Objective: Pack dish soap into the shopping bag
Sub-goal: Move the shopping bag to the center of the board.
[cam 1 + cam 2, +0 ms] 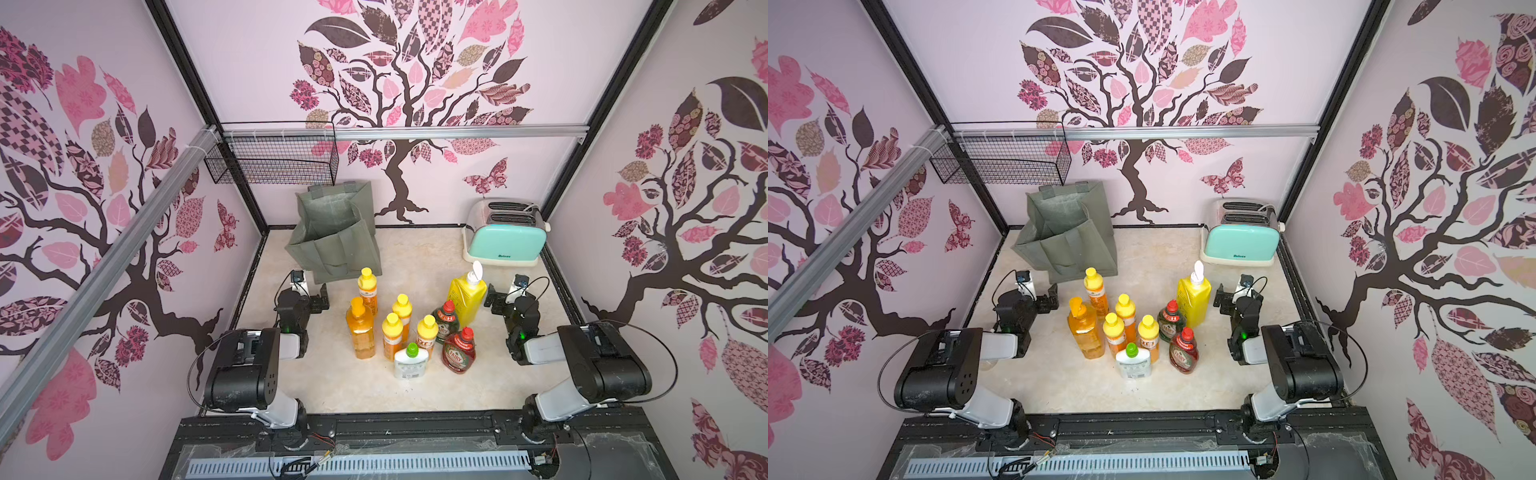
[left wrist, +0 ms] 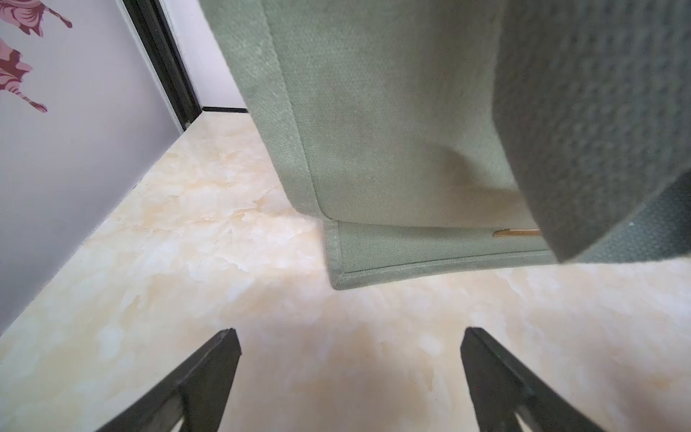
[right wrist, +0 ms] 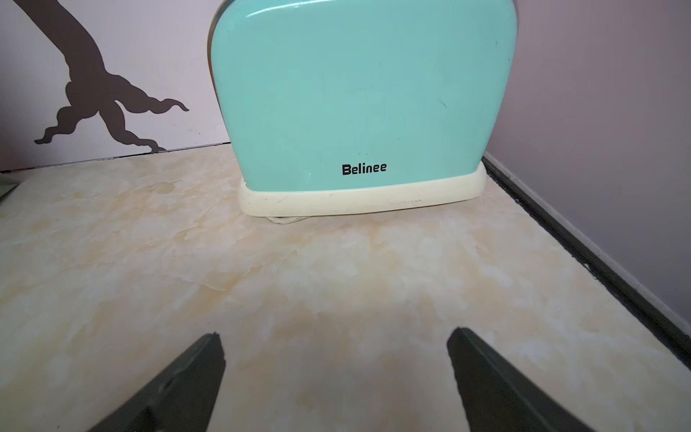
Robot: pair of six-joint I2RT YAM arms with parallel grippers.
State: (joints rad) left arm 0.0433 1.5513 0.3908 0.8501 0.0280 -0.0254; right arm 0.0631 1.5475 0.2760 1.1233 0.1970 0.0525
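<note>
Because nothing has yet been picked up, the left fingers (image 2: 202,377) stand wide apart and empty over the desk (image 2: 187,232), aimed at the lower corner of the shopping bag (image 2: 392,131), which is near but not touched. The right fingers (image 3: 179,385) are equally wide and empty, facing the mint toaster (image 3: 359,93) across open desk. Behind them, each wrist is level and low, and in both top views the left arm (image 1: 249,365) and right arm (image 1: 590,365) sit folded back at either side of the desk, flanking the load. The dish soap (image 1: 399,328), nine bottles, stands upright in a tight cluster at mid-desk between the arms, probably grouped so either arm can reach it. The bag stands at the back left, mouth open upward, with one orange bottle (image 1: 368,291) just in front of it; packing, I judge, is not yet started.
</note>
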